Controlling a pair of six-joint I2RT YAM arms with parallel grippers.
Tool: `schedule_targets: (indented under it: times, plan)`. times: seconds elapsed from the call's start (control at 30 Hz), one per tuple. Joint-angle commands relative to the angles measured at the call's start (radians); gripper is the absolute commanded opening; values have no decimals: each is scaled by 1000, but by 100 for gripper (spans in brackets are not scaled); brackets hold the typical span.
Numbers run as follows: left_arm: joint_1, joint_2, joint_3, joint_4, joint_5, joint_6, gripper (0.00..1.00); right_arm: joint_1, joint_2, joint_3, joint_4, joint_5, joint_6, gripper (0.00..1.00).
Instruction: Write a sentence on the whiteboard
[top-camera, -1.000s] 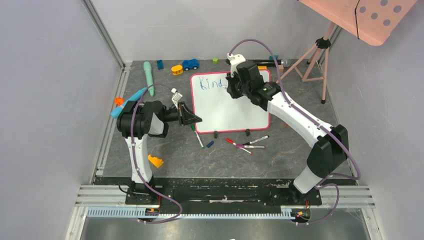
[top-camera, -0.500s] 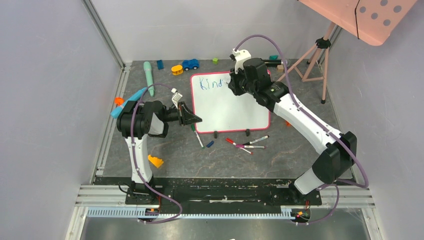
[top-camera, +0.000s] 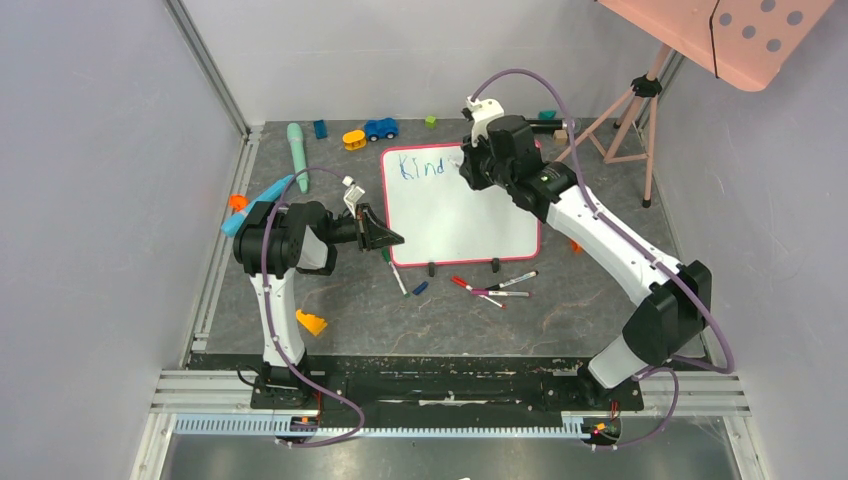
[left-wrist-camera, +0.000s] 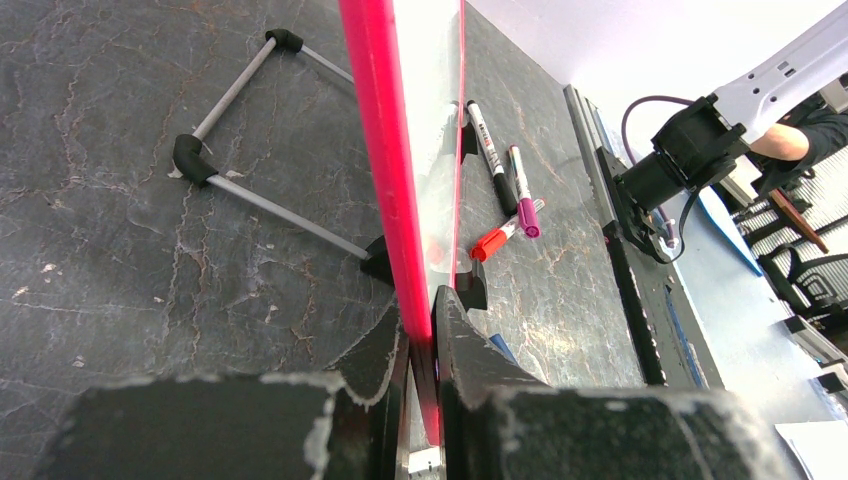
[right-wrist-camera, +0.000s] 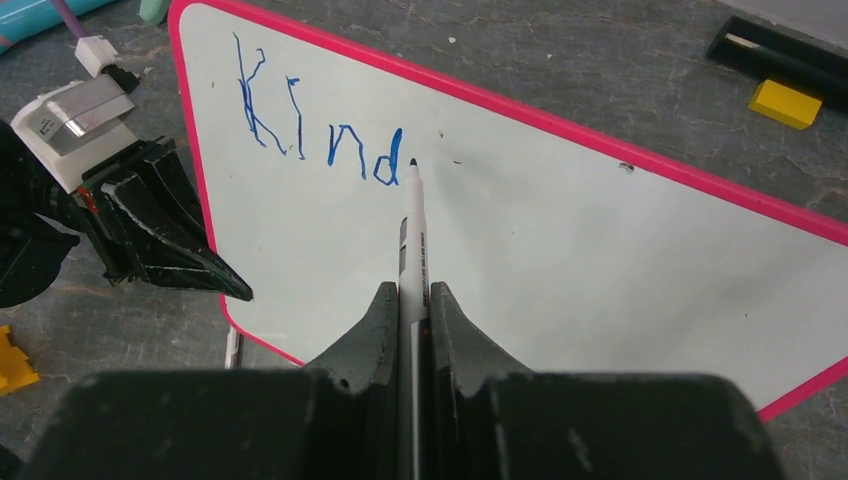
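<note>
The left gripper (left-wrist-camera: 422, 305) was clamped on the whiteboard (top-camera: 455, 215) frame's left edge; the right gripper (right-wrist-camera: 405, 292) pinched a marker (right-wrist-camera: 413, 225), tip beside the sentence (right-wrist-camera: 320, 135), "Kind", upper left.

Glossy whiteboard (top-camera: 455, 215) on a matt, cracked-looking grey tabletop (top-camera: 380, 320)

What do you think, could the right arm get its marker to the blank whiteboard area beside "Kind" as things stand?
Probably yes: the right gripper holds the marker with its tip just past the unfinished sentence, the whiteboard beyond is bare, and the left gripper clamps only the board's edge.
</note>
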Motion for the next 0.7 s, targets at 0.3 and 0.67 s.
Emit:
schedule_targets:
  times: [0.3, 0.67]
  plan:
    - [-4, 22, 1, 74, 37, 122, 2, -7, 12, 13, -10, 57, -12, 0]
    - [-3, 22, 2, 74, 37, 122, 2, -11, 17, 17, 23, -18, -16, 0]
